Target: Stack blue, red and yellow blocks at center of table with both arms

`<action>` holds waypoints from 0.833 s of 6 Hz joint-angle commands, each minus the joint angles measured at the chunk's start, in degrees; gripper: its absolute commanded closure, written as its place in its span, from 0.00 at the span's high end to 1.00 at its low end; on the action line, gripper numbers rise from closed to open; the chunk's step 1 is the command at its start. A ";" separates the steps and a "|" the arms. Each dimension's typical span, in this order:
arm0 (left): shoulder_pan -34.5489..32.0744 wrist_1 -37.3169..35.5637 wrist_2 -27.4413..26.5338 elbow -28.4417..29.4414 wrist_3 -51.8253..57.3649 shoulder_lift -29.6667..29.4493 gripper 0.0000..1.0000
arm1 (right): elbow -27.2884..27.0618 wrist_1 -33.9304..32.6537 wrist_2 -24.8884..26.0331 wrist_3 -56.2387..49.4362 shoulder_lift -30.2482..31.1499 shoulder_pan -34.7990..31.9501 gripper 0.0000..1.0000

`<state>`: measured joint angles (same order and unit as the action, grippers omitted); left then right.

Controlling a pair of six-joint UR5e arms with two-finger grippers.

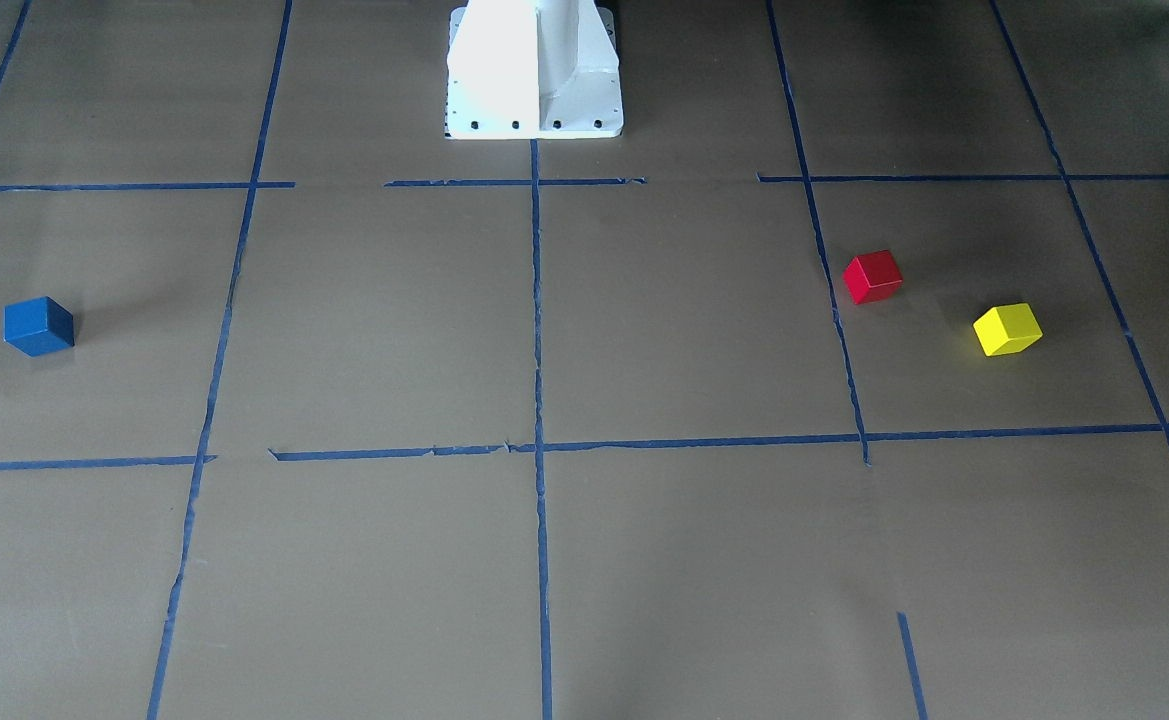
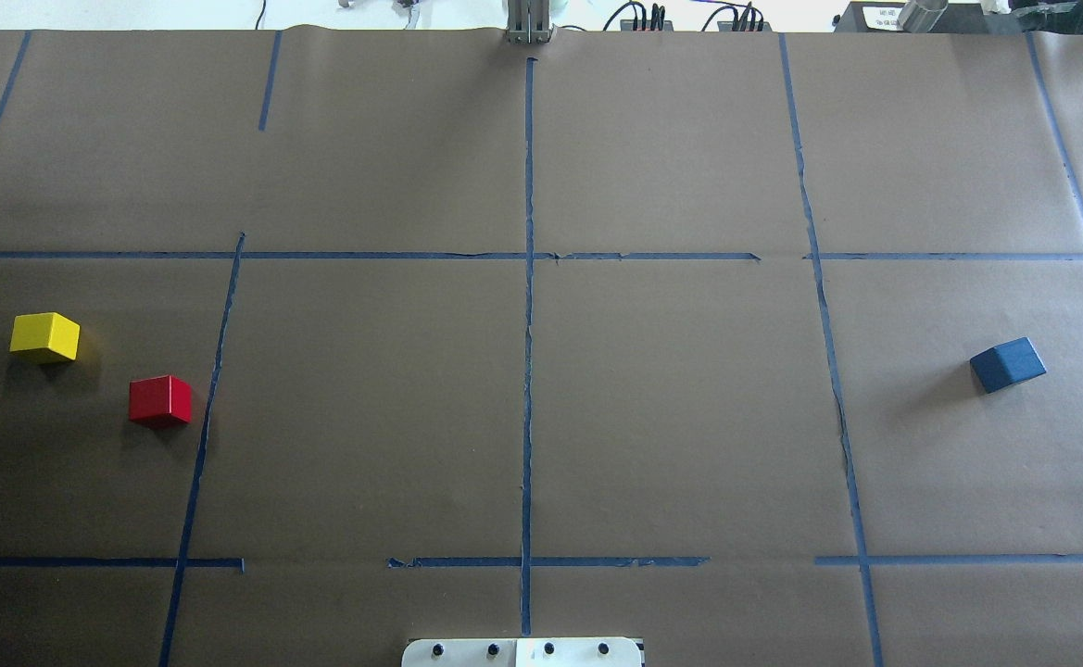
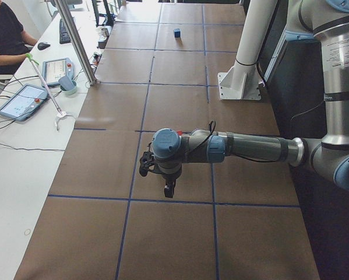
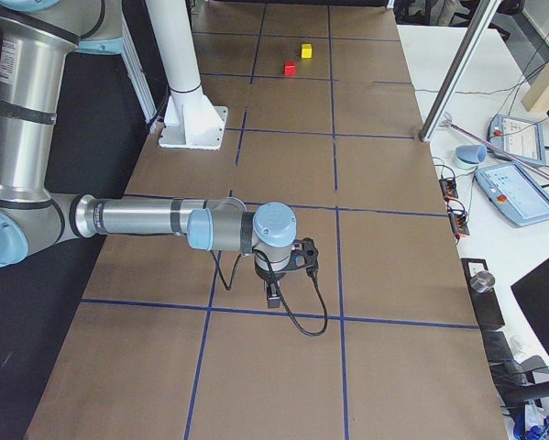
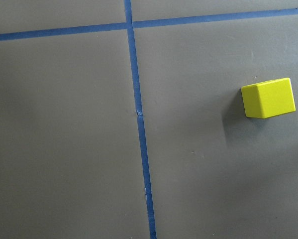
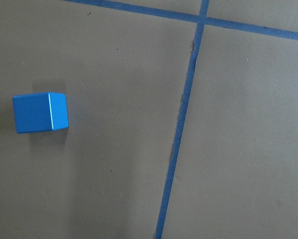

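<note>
The blue block [image 2: 1008,364] sits alone on the table's right side; it also shows in the right wrist view [image 6: 39,112]. The red block [image 2: 160,400] and the yellow block [image 2: 44,336] sit close together but apart on the left side. The yellow block also shows in the left wrist view [image 5: 268,98]. My left gripper [image 3: 169,191] hangs above the table in the exterior left view only. My right gripper [image 4: 273,298] shows in the exterior right view only. I cannot tell whether either is open or shut. Neither wrist view shows fingers.
Blue tape lines [image 2: 528,306] divide the brown paper-covered table into squares. The robot's white base [image 1: 534,70] stands at the middle of the near edge. Tablets and cables [image 4: 517,174] lie on a white bench beyond the far edge, where a person [image 3: 5,35] sits.
</note>
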<state>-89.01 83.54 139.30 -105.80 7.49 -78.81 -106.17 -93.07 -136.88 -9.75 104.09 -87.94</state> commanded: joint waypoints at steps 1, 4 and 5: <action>0.06 -0.13 0.27 0.41 -0.19 -0.29 1.00 | 0.78 0.70 -5.10 0.43 -0.03 1.44 1.00; 0.24 -0.04 0.45 3.14 -0.10 -2.12 1.00 | 1.31 11.90 -2.89 11.94 -1.61 16.61 1.00; 0.50 0.13 0.36 2.97 -0.02 -2.31 1.00 | 1.49 18.30 3.05 23.17 -2.39 23.19 0.99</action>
<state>-88.67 83.59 139.73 -102.84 7.42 -80.66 -104.86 -80.45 -138.35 3.77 102.29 -70.64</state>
